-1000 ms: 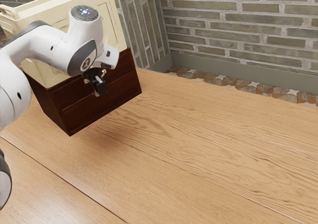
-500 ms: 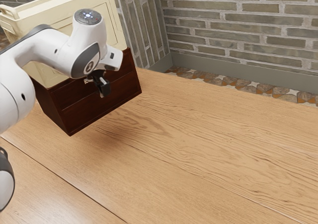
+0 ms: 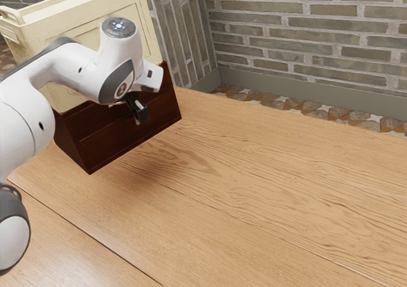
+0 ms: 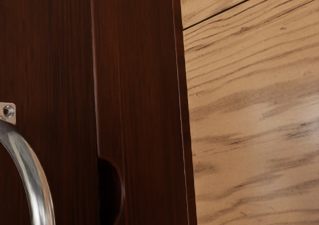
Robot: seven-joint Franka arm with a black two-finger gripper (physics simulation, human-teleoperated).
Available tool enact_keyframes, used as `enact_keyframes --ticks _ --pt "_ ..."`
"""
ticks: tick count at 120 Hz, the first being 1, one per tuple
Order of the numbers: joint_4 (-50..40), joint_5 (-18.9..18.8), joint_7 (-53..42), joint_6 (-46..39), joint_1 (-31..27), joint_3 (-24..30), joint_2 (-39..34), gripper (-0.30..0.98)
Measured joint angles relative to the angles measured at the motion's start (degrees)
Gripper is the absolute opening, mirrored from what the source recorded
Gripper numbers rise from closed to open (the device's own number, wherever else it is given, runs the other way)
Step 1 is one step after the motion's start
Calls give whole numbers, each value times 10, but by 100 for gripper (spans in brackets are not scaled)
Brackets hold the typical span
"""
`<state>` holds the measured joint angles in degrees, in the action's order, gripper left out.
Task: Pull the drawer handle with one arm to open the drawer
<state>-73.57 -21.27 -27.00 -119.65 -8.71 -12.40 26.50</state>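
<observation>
In the exterior view, my gripper [image 3: 140, 112] hangs in front of the dark wooden drawer unit [image 3: 121, 137], over its front face. Whether it is open or shut cannot be told from here. Part of the front is hidden behind my hand, and no gap shows around the drawer fronts that can be seen. In the wrist view, a curved metal handle [image 4: 37, 187] is fixed by a screwed bracket to the dark front [image 4: 65, 85]. A rounded dark notch [image 4: 109, 191] lies beside it in the neighbouring panel.
A cream crate-like box [image 3: 63, 23] stands on top of the drawer unit. The wooden table [image 3: 254, 185] extends in front and toward the exterior view's right. Behind it is a brick wall [image 3: 305, 39].
My hand has moved toward the exterior view's right, a little downward at the wrist, across the drawer unit's front. The drawer unit and the cream box have not visibly moved.
</observation>
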Motion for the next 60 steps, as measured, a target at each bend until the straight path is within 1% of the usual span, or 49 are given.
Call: enact_keyframes --ticks 26,48,60 --pt "-3 0 2 -7 -19 30 7 69" --pt "-30 1 4 -9 -13 37 -13 69" --pt "-46 0 4 -9 -6 37 -30 64"
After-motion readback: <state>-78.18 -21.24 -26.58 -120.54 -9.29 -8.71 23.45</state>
